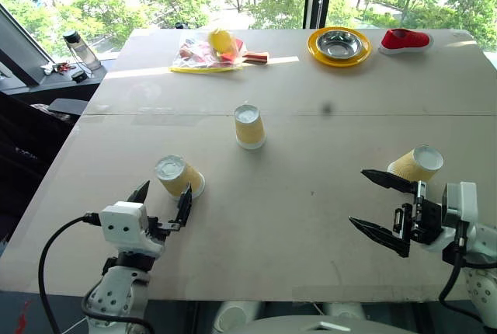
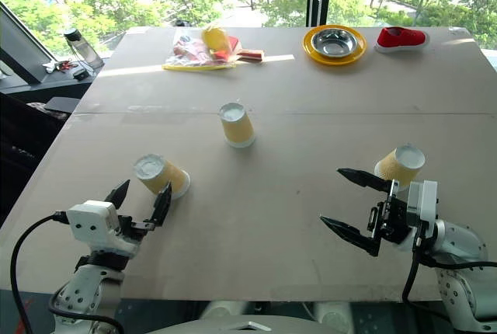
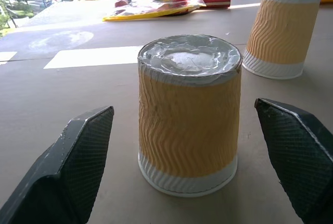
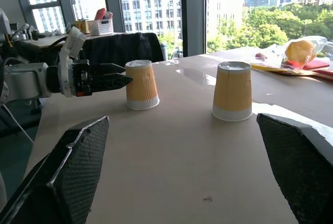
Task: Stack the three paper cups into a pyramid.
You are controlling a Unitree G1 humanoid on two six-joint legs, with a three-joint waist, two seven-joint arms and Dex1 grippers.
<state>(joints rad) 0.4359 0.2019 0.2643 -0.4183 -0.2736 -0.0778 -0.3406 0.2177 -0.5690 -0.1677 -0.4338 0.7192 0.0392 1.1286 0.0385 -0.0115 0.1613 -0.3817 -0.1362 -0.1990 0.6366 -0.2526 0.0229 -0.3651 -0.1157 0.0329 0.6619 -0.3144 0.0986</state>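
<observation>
Overall progress: nothing is stacked yet; all three paper cups stand apart, upside down, on the tan table (image 1: 295,217)
Left cup: the left cup (image 1: 178,175) stands mouth-down near the table's front left, white base up, just ahead of the left gripper
Middle cup: the middle cup (image 1: 249,126) stands mouth-down near the table's centre, well apart from the other two
Right cup: the right cup (image 1: 416,165) stands near the front right, just beyond the right gripper
Left gripper: the left gripper (image 1: 161,203) has its two black fingers spread wide on either side of the left cup, not touching it; it grasps nothing
Right gripper: the right gripper (image 1: 382,206) is spread wide and carries nothing, its fingers pointing toward the table's middle, beside the right cup
Background items: a yellow plate (image 1: 338,45) holding a steel bowl, a red shoe (image 1: 405,39) and a plastic bag (image 1: 208,52) of items lie along the far edge, away from the cups
What remains: judging by this layout, the whole job; two cups need bringing side by side as a base, then the third set on top
Likely step in hand: probably the left gripper lining up to take the left cup
</observation>
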